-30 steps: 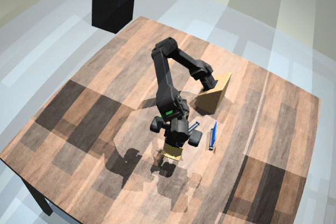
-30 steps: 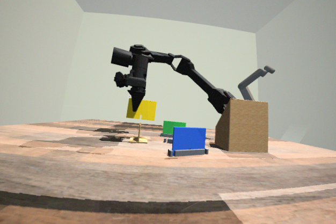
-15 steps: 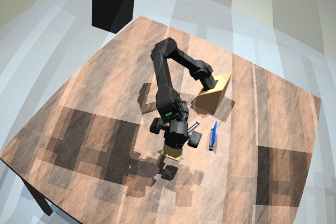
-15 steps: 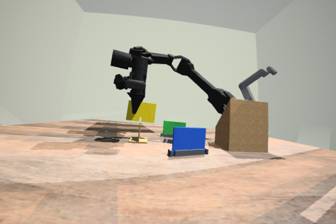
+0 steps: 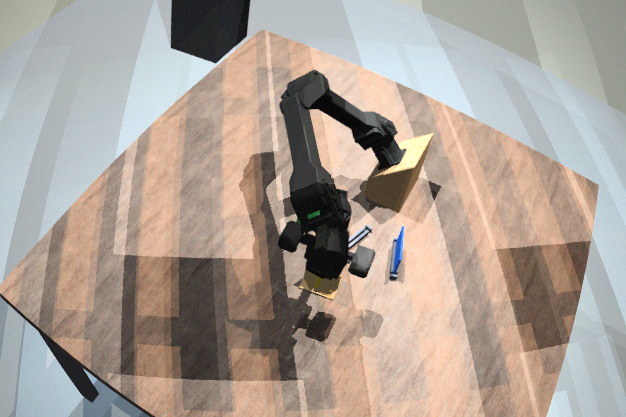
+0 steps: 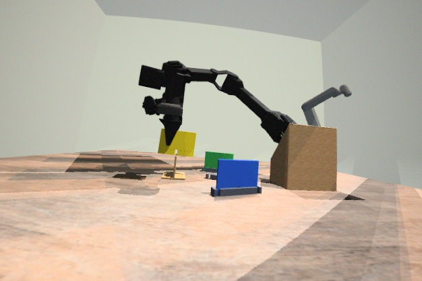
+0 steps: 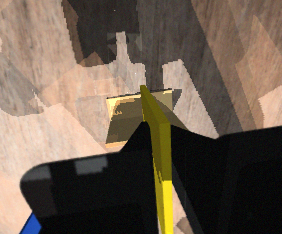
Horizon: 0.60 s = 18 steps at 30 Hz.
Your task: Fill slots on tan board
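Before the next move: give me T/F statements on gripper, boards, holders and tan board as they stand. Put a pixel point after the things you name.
1. The gripper (image 5: 319, 275) (image 6: 168, 145) is shut on the yellow board (image 6: 185, 142) (image 7: 164, 150). True.
2. The blue board (image 5: 399, 246) (image 6: 237, 173) is locked onto the tan board (image 6: 174, 162). False: it stands in its dark holder (image 5: 393, 261) (image 6: 238, 191).
3. The yellow board's notch faces down. True.
4. The green board (image 6: 218, 158) lies flat on the tabletop. False: it is upright in a holder.
5. The yellow board is pushed fully down onto the tan board. False: most of it is still above the tan board.
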Motion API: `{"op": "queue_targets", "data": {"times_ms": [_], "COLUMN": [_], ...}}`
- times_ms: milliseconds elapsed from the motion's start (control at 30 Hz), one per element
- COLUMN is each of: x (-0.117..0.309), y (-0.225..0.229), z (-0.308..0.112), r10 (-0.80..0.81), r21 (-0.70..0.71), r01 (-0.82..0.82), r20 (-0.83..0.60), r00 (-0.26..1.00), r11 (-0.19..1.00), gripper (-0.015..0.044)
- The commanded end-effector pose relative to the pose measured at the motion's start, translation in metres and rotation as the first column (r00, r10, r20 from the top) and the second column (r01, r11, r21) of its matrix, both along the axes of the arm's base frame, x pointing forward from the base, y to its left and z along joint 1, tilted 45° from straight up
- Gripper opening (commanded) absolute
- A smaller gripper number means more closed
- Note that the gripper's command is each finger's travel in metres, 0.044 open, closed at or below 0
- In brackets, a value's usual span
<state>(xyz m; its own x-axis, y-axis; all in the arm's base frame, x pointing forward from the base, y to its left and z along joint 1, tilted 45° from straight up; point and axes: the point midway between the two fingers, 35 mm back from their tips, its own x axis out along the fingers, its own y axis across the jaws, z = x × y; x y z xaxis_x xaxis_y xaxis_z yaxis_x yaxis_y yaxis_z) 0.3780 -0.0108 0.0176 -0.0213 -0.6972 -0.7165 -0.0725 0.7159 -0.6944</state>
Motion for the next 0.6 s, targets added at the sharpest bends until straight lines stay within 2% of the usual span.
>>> {"op": "queue_targets", "data": {"times_ms": [0, 567], "x": [-0.0013, -0.0016], "y": [-0.0024, -0.0088], "z": [-0.0024, -0.0087], "r10": [0.004, 0.004], "r21": [-0.006, -0.006], "r01": [-0.004, -0.004], "r20": [-0.007, -0.007], "r00": [1.000, 1.000], "r11": [1.000, 1.000], "gripper": [0.0000, 0.0000]}}
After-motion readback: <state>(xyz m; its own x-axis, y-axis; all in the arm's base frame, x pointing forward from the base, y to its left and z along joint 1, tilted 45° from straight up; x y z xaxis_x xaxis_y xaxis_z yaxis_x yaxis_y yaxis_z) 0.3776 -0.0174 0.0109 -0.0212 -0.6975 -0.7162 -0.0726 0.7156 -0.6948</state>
